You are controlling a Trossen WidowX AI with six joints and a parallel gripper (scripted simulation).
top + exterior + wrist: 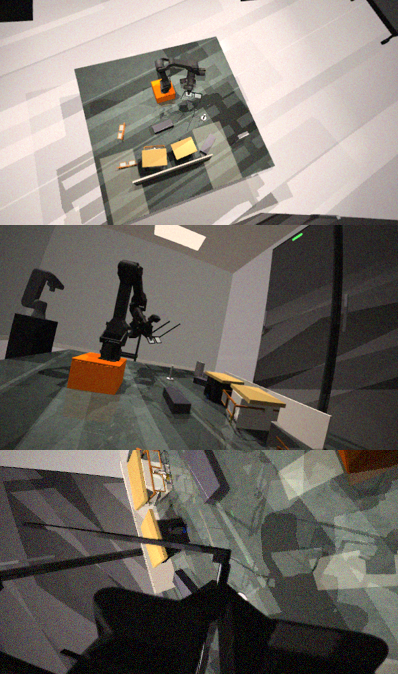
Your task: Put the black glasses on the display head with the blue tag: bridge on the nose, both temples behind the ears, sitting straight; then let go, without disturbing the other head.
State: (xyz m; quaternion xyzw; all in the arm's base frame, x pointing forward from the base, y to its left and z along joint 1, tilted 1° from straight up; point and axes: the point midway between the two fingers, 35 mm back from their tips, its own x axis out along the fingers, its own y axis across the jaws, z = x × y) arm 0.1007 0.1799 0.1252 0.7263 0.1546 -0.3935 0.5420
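A dark green-grey table (117,108) (111,424) (245,510) under an orange block (165,98) (95,376) (372,461), two yellow-topped display heads and orange-framed glasses (121,131).

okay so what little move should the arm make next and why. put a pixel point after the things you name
Probably carry the black glasses (197,95) (158,340) toward the dark display head (214,389) (172,535), keeping the gripper (189,93) (150,337) shut: they're held well short of it, and its blue tag shows in the wrist view.
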